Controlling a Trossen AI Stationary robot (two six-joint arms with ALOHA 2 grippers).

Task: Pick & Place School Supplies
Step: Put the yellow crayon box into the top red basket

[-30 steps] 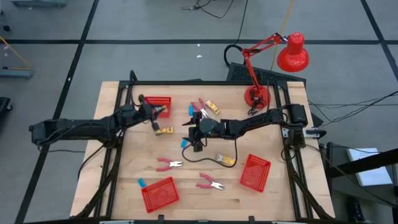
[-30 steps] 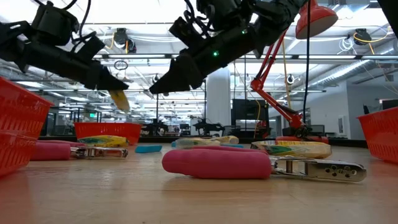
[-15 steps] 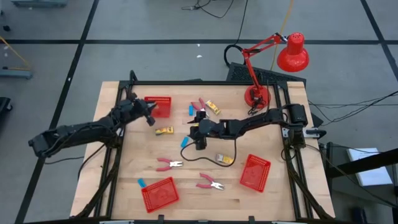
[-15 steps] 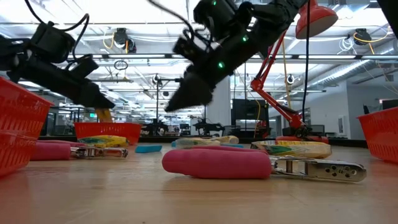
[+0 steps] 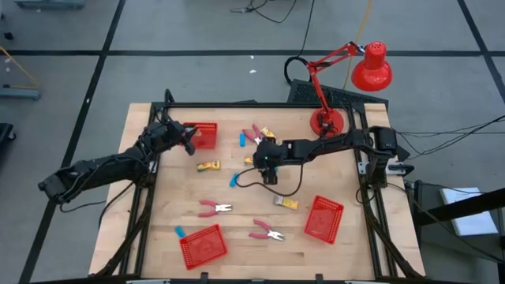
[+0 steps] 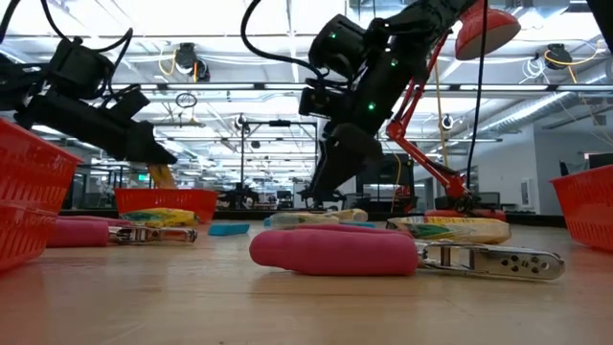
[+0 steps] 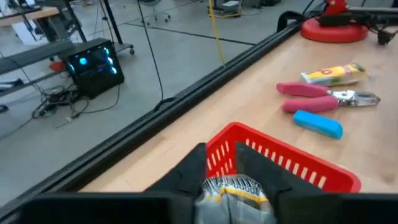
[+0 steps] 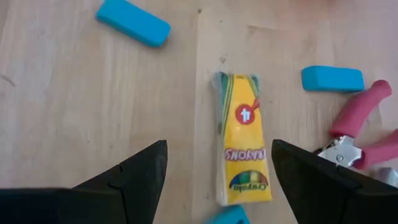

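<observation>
Here the right claw (image 8: 217,171) hangs wide open over a yellow crayon box (image 8: 244,149) on the tabletop (image 5: 237,229). The left claw (image 7: 224,171) grips a small yellow packet (image 7: 233,193) above a red basket (image 7: 292,158).

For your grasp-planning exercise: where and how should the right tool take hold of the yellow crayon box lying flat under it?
Grip the flat yellow crayon box across its narrow width at mid-length, coming straight down from above. It lies flat, and the open right tool already straddles its long sides; the nearest light-blue eraser block lies right against its near end.
</observation>
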